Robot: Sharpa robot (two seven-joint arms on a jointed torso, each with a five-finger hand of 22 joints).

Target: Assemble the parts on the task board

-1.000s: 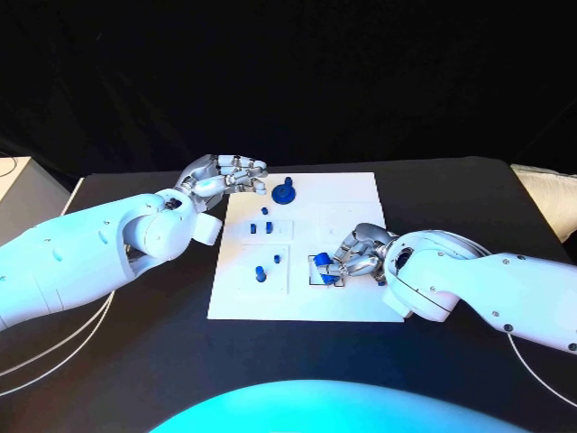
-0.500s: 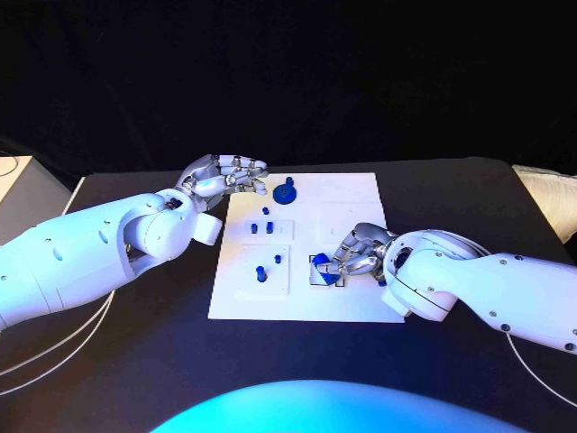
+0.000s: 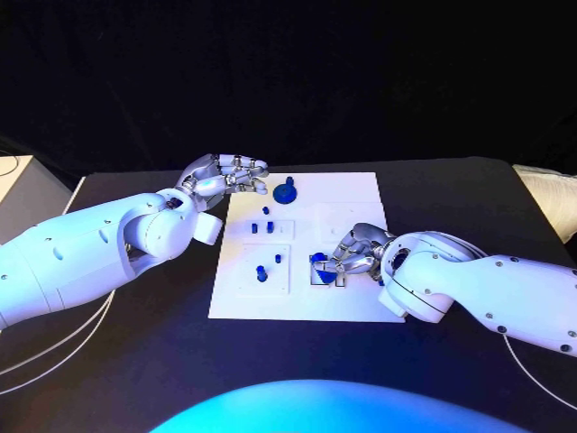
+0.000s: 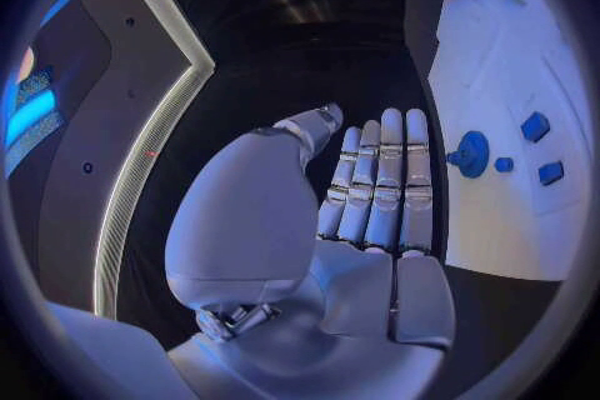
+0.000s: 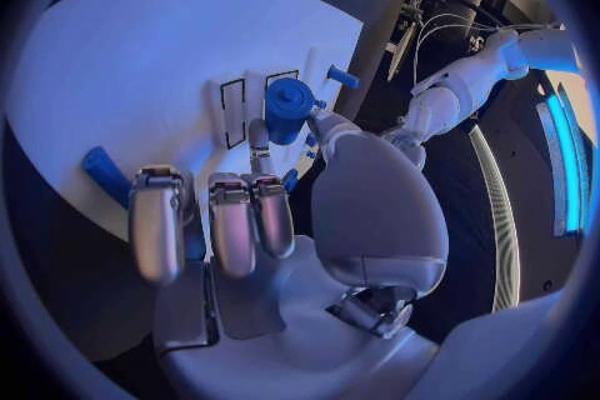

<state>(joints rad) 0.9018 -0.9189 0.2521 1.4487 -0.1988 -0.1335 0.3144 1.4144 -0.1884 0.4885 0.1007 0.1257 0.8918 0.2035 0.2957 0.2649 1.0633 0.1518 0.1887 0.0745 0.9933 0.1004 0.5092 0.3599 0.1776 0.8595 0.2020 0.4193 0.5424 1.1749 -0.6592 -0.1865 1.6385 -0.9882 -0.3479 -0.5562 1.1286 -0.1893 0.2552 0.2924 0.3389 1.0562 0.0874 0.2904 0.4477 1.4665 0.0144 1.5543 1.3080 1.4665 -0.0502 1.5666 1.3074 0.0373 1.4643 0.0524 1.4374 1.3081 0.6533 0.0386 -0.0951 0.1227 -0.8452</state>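
Parts (image 3: 261, 272) — small blue pieces — on flat white task board (image 3: 347, 194).

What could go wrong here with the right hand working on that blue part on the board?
1. The right hand holds a blue part at a marked square on the board; its fingers hide the seating spot, so it may go in tilted.
2. Small blue pegs stand close beside it; a sideways move could knock them.
3. The left hand hovers by the round blue part at the board's far edge and could bump it.
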